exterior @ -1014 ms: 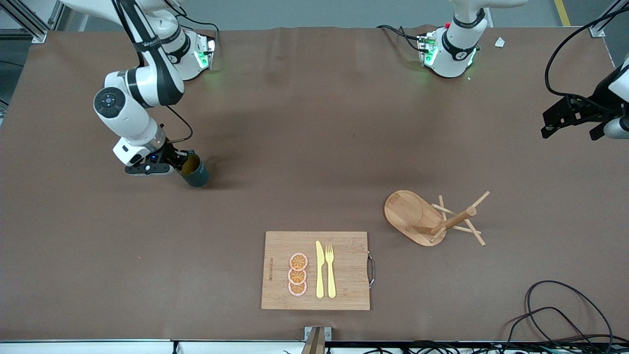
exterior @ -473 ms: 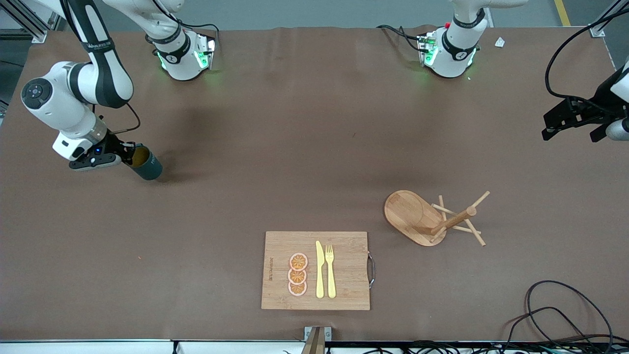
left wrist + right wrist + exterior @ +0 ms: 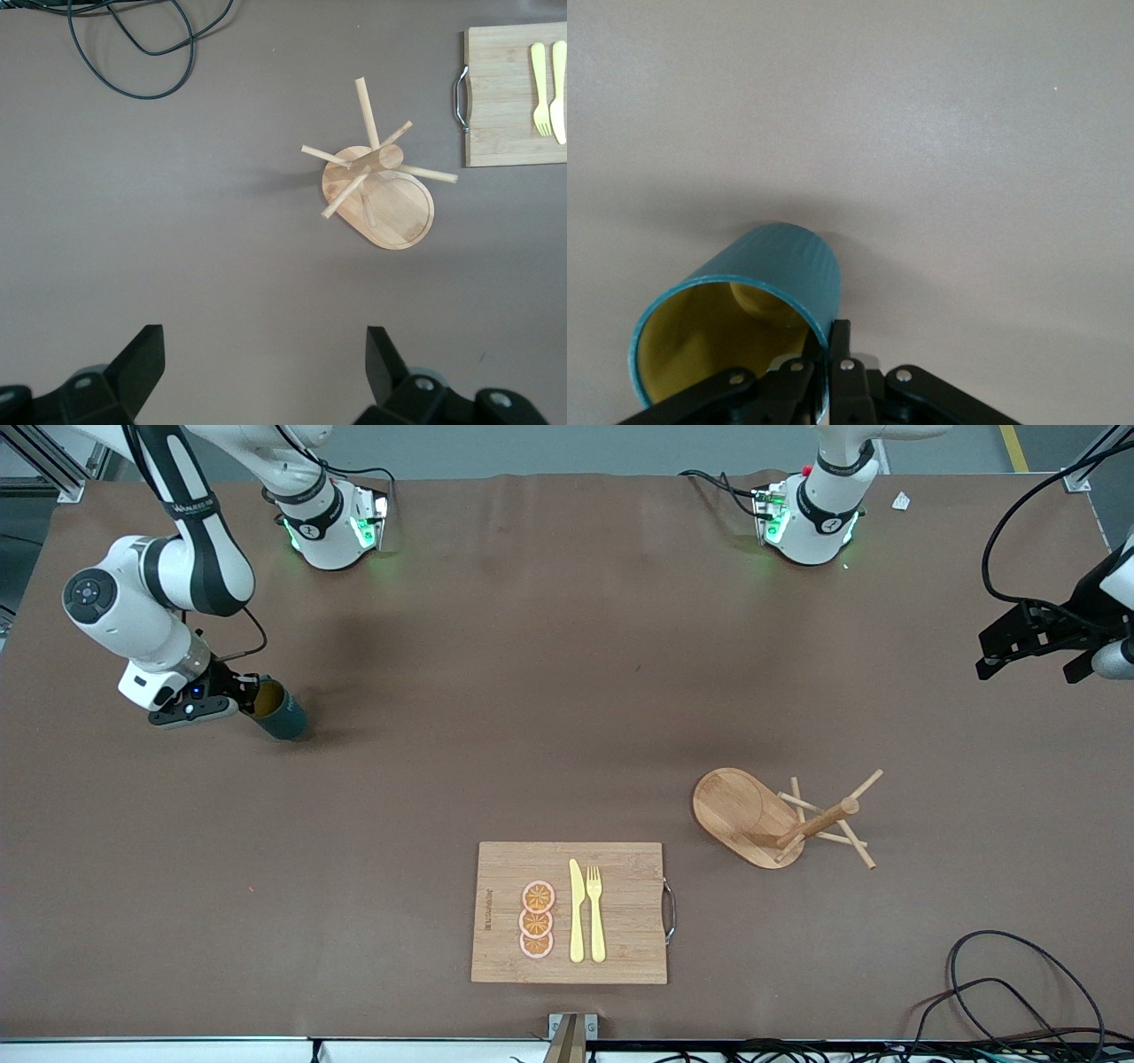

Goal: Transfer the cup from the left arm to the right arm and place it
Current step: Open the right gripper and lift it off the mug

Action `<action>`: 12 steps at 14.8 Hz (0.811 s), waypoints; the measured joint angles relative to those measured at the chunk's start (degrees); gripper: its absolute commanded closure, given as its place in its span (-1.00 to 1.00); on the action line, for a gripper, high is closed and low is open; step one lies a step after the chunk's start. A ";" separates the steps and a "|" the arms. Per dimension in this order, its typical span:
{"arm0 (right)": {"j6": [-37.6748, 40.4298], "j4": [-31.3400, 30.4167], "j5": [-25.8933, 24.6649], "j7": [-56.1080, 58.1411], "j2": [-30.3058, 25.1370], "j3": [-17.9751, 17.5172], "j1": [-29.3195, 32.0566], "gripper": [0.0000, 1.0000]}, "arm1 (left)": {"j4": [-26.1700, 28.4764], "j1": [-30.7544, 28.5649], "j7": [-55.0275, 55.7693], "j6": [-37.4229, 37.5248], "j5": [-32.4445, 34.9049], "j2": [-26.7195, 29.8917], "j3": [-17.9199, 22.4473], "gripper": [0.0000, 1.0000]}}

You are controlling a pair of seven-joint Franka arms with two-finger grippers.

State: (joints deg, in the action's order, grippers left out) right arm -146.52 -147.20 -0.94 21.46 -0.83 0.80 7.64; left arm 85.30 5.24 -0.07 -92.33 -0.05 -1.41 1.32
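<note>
Since half a second ago the right gripper [image 3: 241, 701] has shifted a short way back toward the table's middle, the cup [image 3: 280, 710] going with it; a full second ago it was closer still to the middle. The left arm has kept its place.

Front view: the right gripper holds the teal cup tilted, low over the bare table [image 3: 532, 691] at the right arm's end. The left gripper [image 3: 1028, 642] waits in the air at the left arm's end. A wooden rack [image 3: 780, 819] stands nearer the camera, a cutting board [image 3: 620, 948] nearer still.

Left wrist view: the left gripper [image 3: 263, 376] has its fingers spread wide, holding nothing, over the rack [image 3: 379, 181].

Right wrist view: the right gripper [image 3: 828, 354] is pinched on the rim of the cup [image 3: 771, 274], its yellow inside showing.
</note>
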 measured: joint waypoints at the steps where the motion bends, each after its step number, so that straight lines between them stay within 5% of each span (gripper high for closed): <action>1: 0.00 0.00 0.00 0.00 0.00 -0.05 -0.01 0.57 | -0.21 0.03 0.00 -0.05 0.00 -0.04 -0.07 -1.00; 4: -0.03 0.00 0.00 0.00 0.00 -0.07 -0.01 0.07 | -0.74 0.07 0.00 -0.05 0.00 -0.04 -0.23 -1.00; 8: -0.04 0.00 0.00 0.00 0.00 -0.09 -0.01 -1.00 | -0.80 -0.03 0.00 -0.05 0.00 -0.13 -0.18 -1.00; 12: 5.73 2.44 3.16 0.25 -0.93 0.25 0.36 -1.00 | -0.81 -0.09 0.00 -0.04 0.00 -0.14 -0.17 -1.00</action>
State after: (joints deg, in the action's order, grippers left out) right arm -140.78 -144.76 2.22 21.70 -1.76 1.05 8.00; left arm 84.49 5.15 -0.07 -92.37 -0.05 -1.55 1.15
